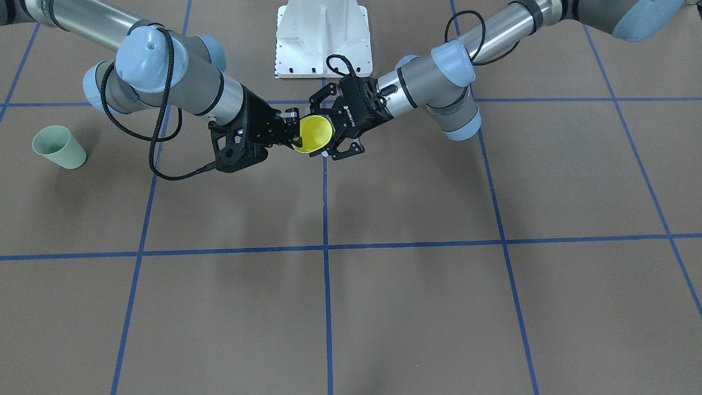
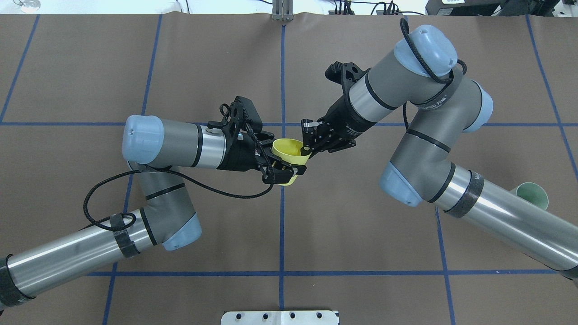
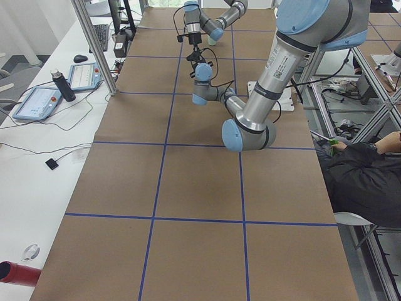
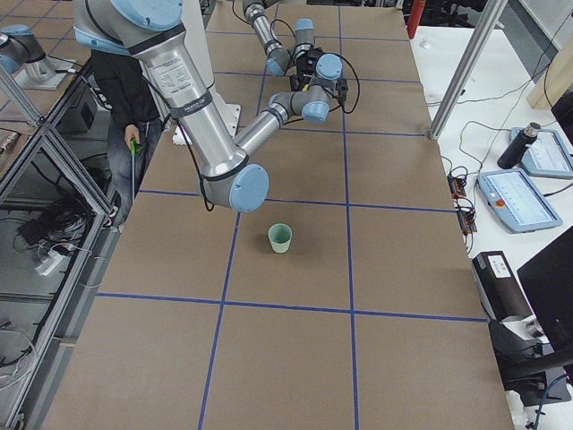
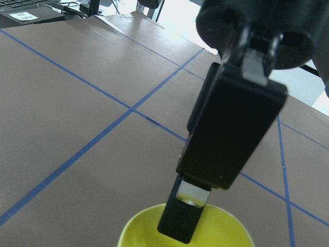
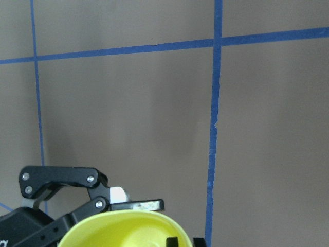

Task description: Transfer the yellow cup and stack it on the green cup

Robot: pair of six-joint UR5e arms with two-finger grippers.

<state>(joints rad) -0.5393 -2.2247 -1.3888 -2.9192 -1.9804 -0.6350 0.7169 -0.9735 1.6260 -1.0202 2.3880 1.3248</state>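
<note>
Two grippers of mine meet at the yellow cup (image 1: 313, 133), which hangs in the air above the middle of the table (image 1: 417, 307). It is tilted, its mouth turned up and away from my base. My left gripper (image 2: 287, 156) is clamped across the cup's body, one finger on each side, and carries it. My right gripper (image 2: 308, 138) looks parted: one finger dips inside the rim and the other sits outside the wall, with no pinch that I can see.

I judge this to be the hand-over, about midway through the task. Next, the right fingers need to close on the rim wall before the left ones let go. A thin, smooth wall could twist in so small a pinch.

The cup is small, bright yellow, plain plastic, with no handle, and wider at the rim than at the base. The green cup (image 1: 59, 147), pale mint and of like shape, stands upright on the table well apart, on my right side.
</note>
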